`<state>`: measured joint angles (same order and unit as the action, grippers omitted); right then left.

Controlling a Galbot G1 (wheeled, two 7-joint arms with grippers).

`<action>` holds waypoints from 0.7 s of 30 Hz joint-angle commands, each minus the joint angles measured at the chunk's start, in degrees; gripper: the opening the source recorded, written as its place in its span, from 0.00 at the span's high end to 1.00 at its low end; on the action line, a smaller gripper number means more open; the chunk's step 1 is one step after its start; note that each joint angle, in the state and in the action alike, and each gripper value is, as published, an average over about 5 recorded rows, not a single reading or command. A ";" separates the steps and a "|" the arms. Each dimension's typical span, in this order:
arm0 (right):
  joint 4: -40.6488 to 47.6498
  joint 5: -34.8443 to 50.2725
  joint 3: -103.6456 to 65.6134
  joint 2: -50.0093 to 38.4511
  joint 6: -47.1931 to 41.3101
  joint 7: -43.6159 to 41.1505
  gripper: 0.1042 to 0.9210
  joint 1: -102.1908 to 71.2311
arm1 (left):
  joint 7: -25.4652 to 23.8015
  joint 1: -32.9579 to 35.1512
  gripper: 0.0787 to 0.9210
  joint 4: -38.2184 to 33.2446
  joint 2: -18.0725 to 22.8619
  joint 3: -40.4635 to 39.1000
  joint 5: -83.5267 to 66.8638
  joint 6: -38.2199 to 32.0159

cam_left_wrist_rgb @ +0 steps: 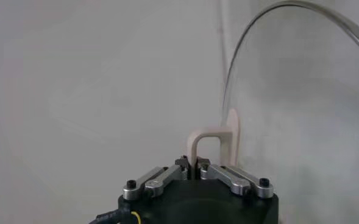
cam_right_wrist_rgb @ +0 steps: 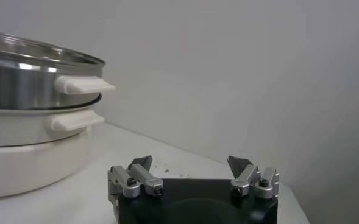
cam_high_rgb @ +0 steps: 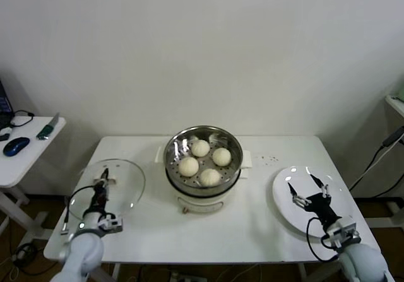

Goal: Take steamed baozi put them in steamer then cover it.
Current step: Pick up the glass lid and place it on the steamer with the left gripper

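Left gripper (cam_high_rgb: 104, 180) I had clamped on the glass lid's handle (cam_left_wrist_rgb: 214, 143), left of the steamer (cam_high_rgb: 203, 159); four baozi (cam_high_rgb: 201, 148) sat inside; right gripper (cam_high_rgb: 309, 188) gaped wide, empty.

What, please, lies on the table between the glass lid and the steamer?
Nothing: in the head view, only bare white table separates the glass lid from the steamer.

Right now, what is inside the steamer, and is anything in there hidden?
Four steamed baozi sit uncovered in the steamer, on its perforated bottom. What lies beneath that bottom, inside the white pot base, cannot be seen.
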<state>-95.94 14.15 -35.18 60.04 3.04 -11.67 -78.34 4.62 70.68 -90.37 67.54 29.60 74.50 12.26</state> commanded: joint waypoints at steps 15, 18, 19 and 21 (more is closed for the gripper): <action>2.34 -0.93 2.54 -0.91 -0.13 1.69 0.12 4.47 | -0.84 11.52 0.91 -34.88 -10.90 -2.62 -10.46 24.09; 2.69 -1.08 3.20 -0.69 -0.21 2.08 0.12 5.24 | -0.78 8.97 0.91 -36.17 -13.16 -7.96 -12.36 26.93; 2.77 -1.15 3.45 -0.63 -0.23 2.17 0.12 5.44 | -1.12 7.64 0.91 -36.31 -13.82 -10.33 -12.23 27.87; 2.91 -1.42 3.85 -0.47 -0.25 2.23 0.12 5.78 | -2.49 5.06 0.91 -36.34 -14.73 -14.95 -11.15 29.48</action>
<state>-93.55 13.11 -32.52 59.41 2.88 -9.91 -74.31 3.17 80.05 -118.20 59.11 27.54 67.26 31.01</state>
